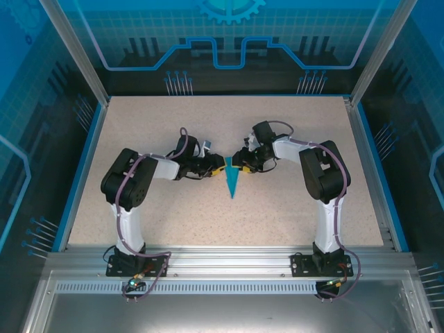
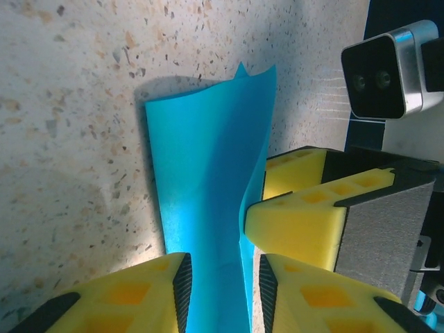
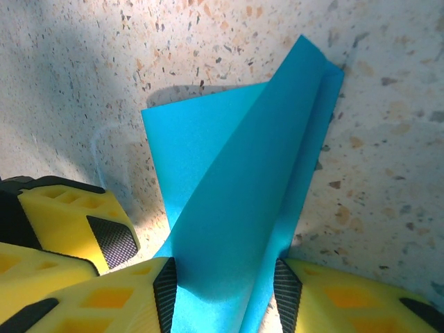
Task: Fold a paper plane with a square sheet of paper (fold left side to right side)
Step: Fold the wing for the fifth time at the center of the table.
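Two arms of alternating black and white segments, the left arm and the right arm, rise from black base plates bolted to a silver rail at the counter's near edge. Grey-purple cables loop along each arm. Each tool has yellow foam-like fingers with square recesses and black textured pads.

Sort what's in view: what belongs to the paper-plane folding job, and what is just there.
Part of the job:
- paper plane, blue, folded to a narrow dart
- left hand, closing on the plane
- right hand, closed on the plane

Just there:
- speckled table
- blue enclosure panels
- aluminium base rail
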